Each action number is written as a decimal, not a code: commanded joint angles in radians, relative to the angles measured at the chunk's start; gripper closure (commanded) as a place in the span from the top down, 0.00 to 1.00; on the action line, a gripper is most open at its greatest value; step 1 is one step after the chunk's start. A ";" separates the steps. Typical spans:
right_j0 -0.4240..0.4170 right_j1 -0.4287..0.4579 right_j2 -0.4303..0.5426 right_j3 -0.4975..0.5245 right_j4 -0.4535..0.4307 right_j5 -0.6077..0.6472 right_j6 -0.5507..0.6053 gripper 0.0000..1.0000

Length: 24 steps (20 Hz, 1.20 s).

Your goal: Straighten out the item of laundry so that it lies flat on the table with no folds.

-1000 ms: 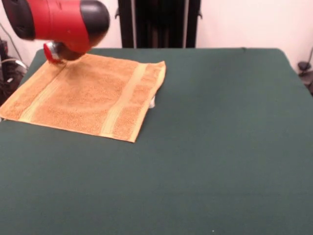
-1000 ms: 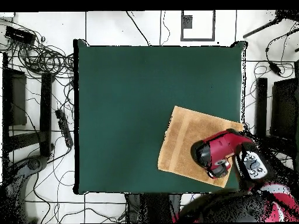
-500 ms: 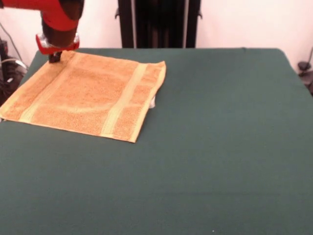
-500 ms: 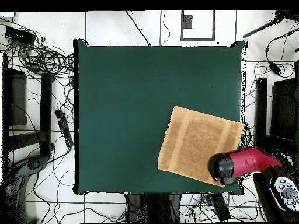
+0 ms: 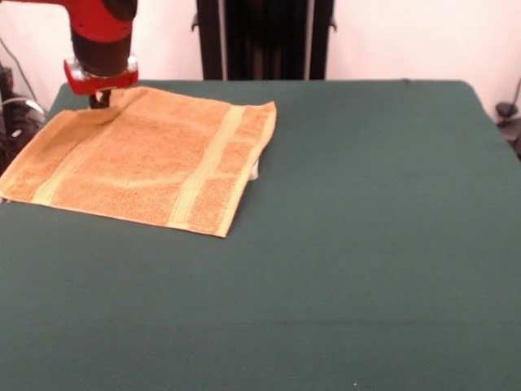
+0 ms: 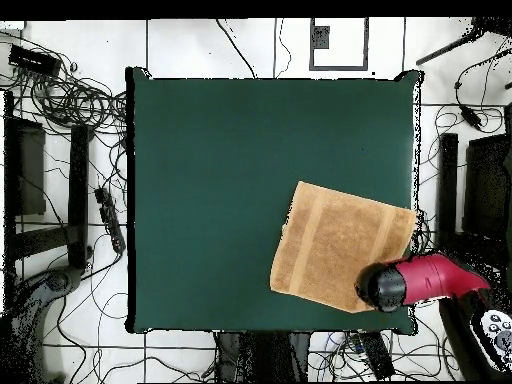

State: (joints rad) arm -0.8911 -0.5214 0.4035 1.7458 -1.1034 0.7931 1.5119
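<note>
One hand: the hand (image 5: 99,99) hangs below the red and black arm (image 5: 98,28) at the front view's top left, its dark tip right at the towel's far corner — closed.
Hand from above: the hand (image 6: 381,288) sits over the towel's corner nearest the robot, at about 4 o'clock on the surface, with the arm running off toward 3 o'clock.
Towel: the orange-tan towel (image 5: 142,157) lies spread on the surface, toward 10 o'clock in the front view; the corner by the hand looks slightly raised, with a soft ridge there.
Bands: two paler bands (image 5: 205,167) cross the towel, one near each side edge.
Tag: a small white tag (image 5: 254,170) peeks out at the towel's right edge in the front view.
Surface: the dark green surface (image 5: 366,244) — far larger than the towel (image 6: 338,246) — is bare across its middle and 3 o'clock side.
</note>
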 commanded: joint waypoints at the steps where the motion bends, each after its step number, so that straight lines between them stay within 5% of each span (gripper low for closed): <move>1: 0.044 0.033 0.262 0.035 0.097 -0.185 -0.189 0.00; 9: 0.129 0.034 0.204 -0.070 0.169 0.148 -0.329 0.00; 24: 0.212 0.072 0.112 -0.153 0.103 0.282 -0.325 0.00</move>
State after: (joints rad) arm -0.7422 -0.5185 0.4698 1.6638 -0.9851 0.9859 1.5119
